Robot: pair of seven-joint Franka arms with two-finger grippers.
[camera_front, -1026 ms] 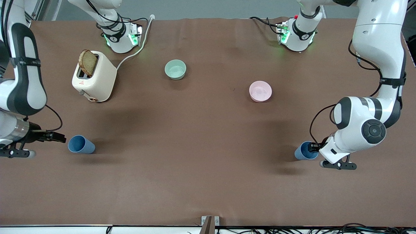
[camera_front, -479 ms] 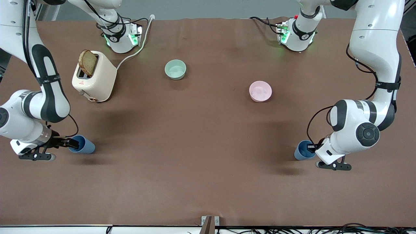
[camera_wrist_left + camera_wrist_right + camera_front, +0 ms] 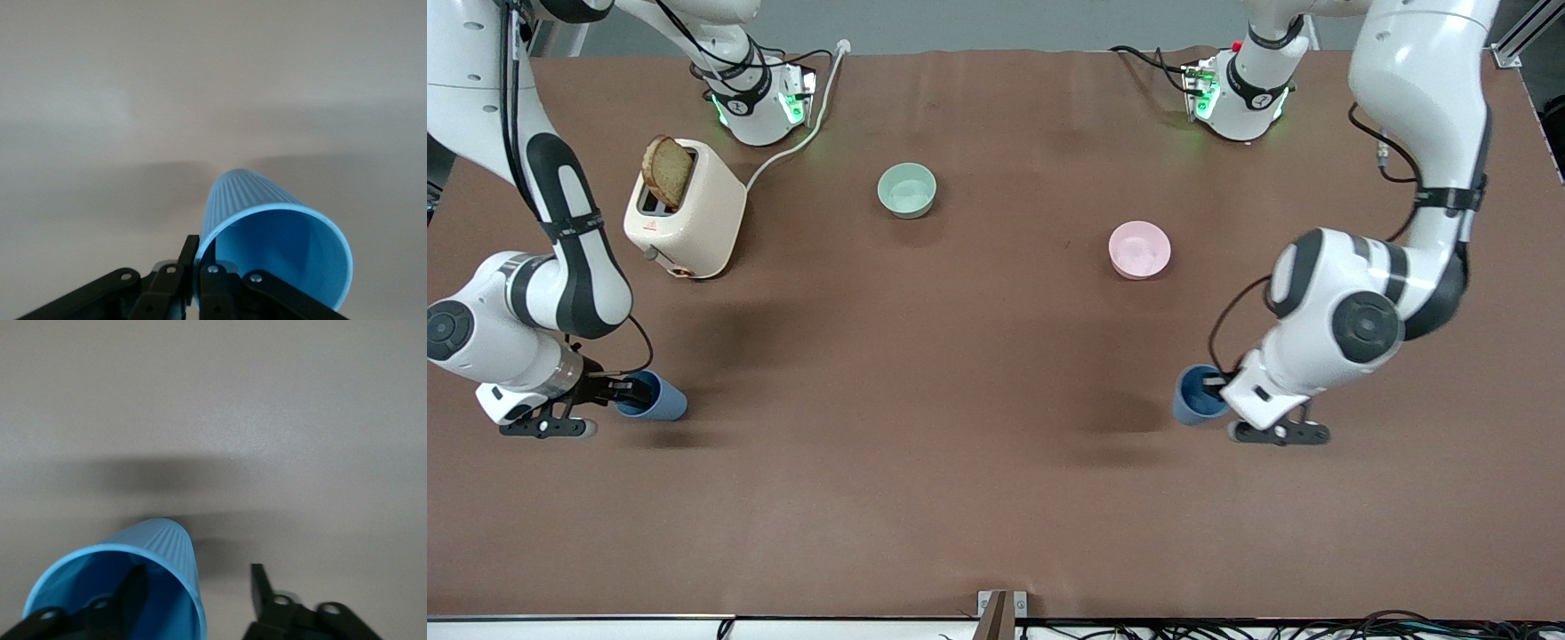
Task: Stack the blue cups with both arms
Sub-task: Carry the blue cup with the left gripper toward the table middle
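Left tool (image 3: 1221, 388) clamped blue cup (image 3: 1197, 396), now carried inward | right tool (image 3: 624, 392) open astride second cup (image 3: 652, 396)'s wall, newly arrived.

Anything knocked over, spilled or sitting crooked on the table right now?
Nothing stands out. Both small blue plastic cups are upright: the left gripper pinches the rim of one, the right gripper straddles the other's wall, fingers open. The mint-green bowl, pale pink bowl and cream toaster sit level.

The brown counter (image 3: 978, 373) carries a toaster (image 3: 685, 213), a green bowl (image 3: 907, 190), a pink bowl (image 3: 1139, 250) and one blue cup (image 3: 660, 400).
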